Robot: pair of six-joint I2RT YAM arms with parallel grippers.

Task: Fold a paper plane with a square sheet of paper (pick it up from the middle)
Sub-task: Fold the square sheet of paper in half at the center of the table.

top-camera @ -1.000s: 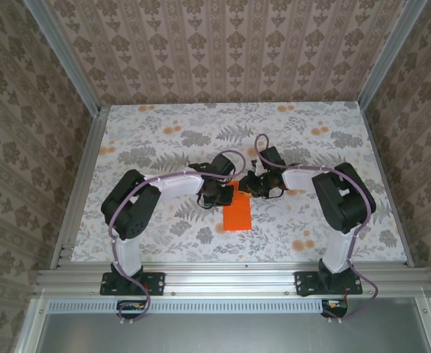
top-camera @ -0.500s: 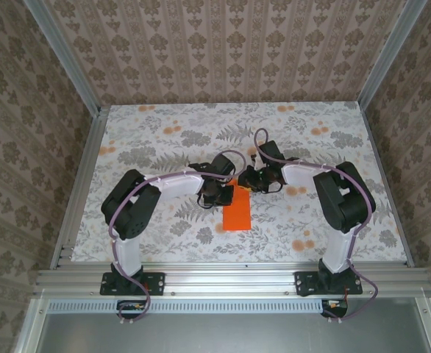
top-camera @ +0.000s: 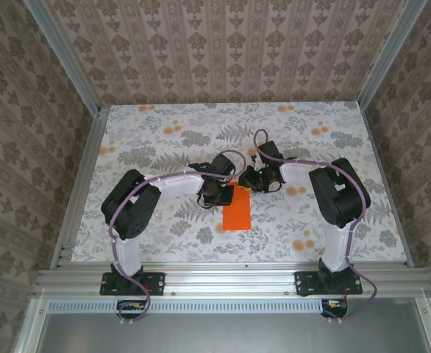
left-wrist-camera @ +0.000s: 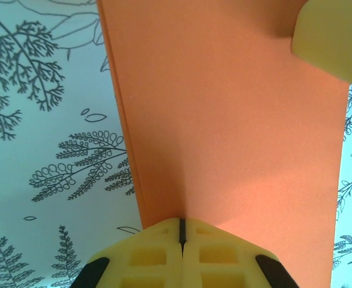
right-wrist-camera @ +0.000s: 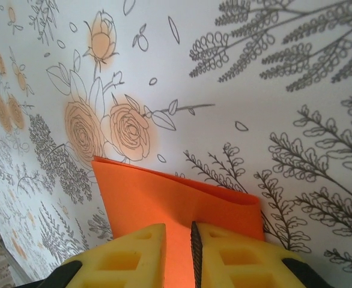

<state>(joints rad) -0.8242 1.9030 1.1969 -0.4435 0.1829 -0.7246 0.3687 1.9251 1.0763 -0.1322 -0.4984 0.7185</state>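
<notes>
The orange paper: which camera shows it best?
Left wrist view: the orange paper spreads large across it, its layered left edge plain. The top external view shows the paper small and far off; the right wrist view shows its folded end.

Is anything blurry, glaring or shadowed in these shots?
Top external: soft, even light on the table, no glare. Left wrist: the orange paper is sharp, the yellow pad in the corner looks soft. Right wrist: the table's print is crisp, the whole view tilted.
</notes>
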